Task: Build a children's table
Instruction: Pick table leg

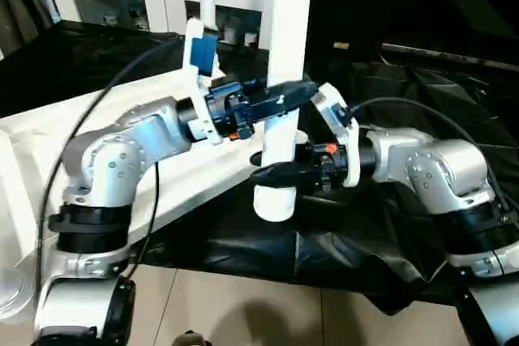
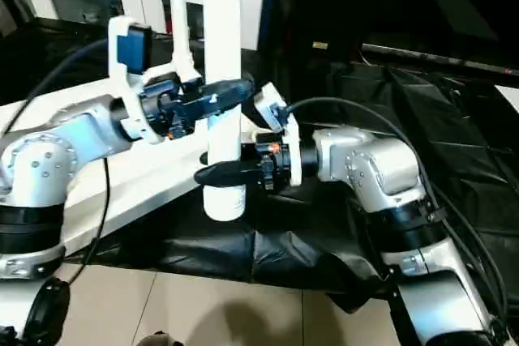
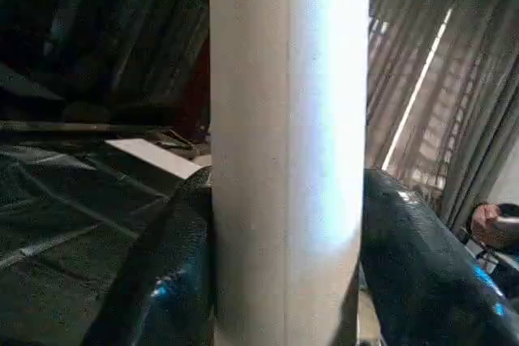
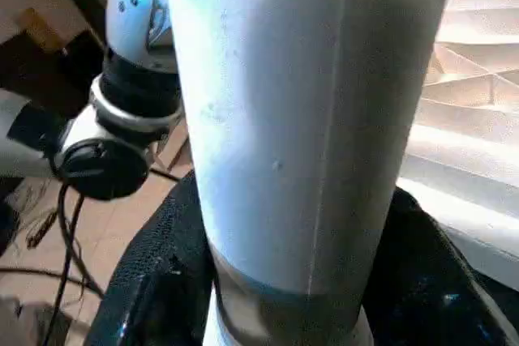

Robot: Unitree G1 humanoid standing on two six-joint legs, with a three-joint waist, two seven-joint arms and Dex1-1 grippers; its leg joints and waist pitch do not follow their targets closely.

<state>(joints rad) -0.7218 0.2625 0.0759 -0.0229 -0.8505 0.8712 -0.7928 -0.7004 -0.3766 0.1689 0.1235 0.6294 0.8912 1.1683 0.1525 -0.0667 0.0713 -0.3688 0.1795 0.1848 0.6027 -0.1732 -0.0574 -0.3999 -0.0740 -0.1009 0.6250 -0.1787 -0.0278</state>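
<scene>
Clearly both tools clamp the upright leg (image 1: 280,119) at the tabletop's (image 1: 122,119) three o'clock corner: left tool (image 1: 284,96) above, right tool (image 1: 272,174) below. Keep it plumb, press straight down.

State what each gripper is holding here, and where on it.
Both grip one upright white table leg: the left gripper around its shaft, the right gripper lower, just above its bottom end at the tabletop corner.
</scene>
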